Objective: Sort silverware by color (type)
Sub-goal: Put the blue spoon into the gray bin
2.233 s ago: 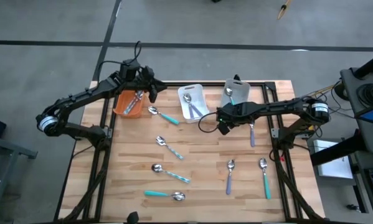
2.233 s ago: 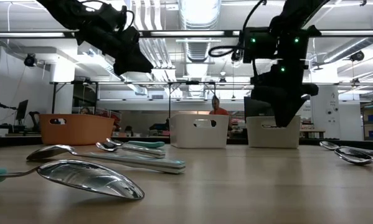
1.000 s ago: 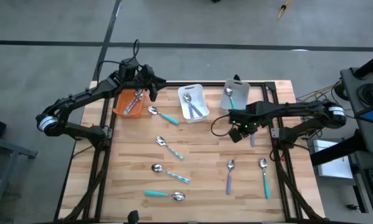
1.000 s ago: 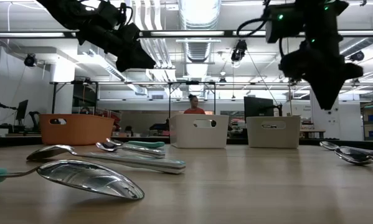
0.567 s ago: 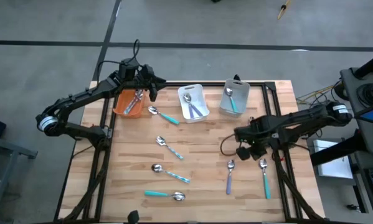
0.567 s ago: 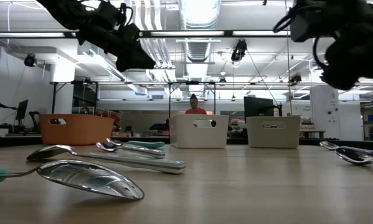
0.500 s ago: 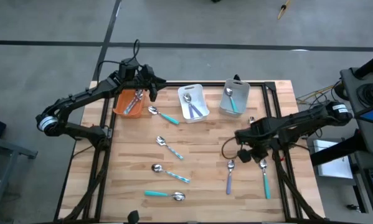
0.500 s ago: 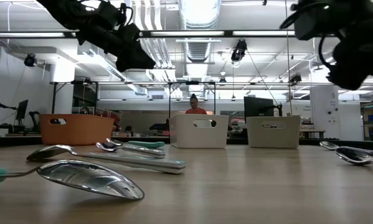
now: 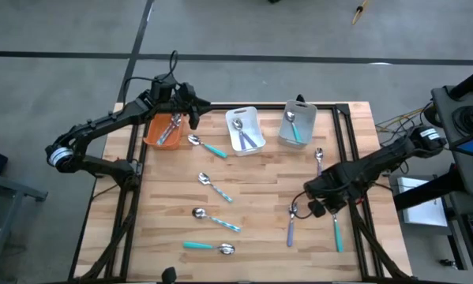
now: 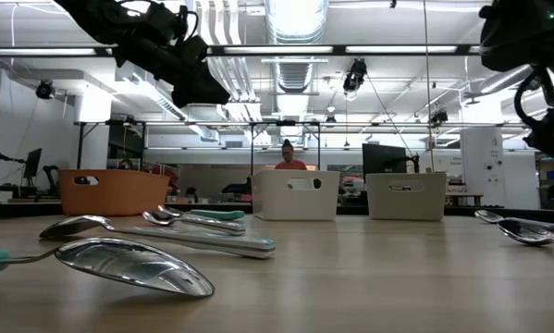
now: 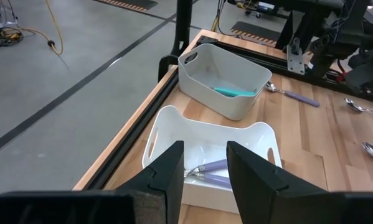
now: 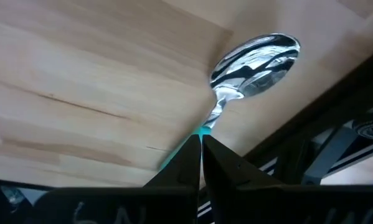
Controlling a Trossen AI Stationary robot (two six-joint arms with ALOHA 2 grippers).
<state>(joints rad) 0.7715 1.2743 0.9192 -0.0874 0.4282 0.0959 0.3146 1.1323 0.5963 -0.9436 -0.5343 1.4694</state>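
The right gripper (image 9: 324, 207) is hanging low over the table's (image 9: 252, 181) right front part, its fingers (image 12: 187, 160) pressed together with nothing between them. In the right wrist view the tips are meeting right over the neck of a teal spoon (image 12: 251, 59), whose bowl is lying just beyond them; whether they are touching the handle is hard to tell. From above, that teal spoon (image 9: 335, 223) is lying just right of the gripper, and a purple spoon (image 9: 290, 222) just left of it. Another purple spoon (image 9: 319, 158) is lying farther back, near the right rail.

The left gripper (image 9: 193, 118) is waiting above the gap between the orange bin (image 9: 163, 131) and the white bin (image 9: 245, 130), fingers (image 11: 167, 171) standing partly apart and holding nothing. The orange bin is holding striped pieces, the white bin purple ones, and the grey bin (image 9: 296, 126) a teal one.

Four more pieces are lying on the left half of the table: a teal spoon (image 9: 208, 146) just right of the orange bin, two striped spoons (image 9: 215, 188) (image 9: 217, 220) toward the middle, and a teal spoon (image 9: 208, 248) at the front edge. A person (image 10: 288, 156) is showing in the room behind the white bin.
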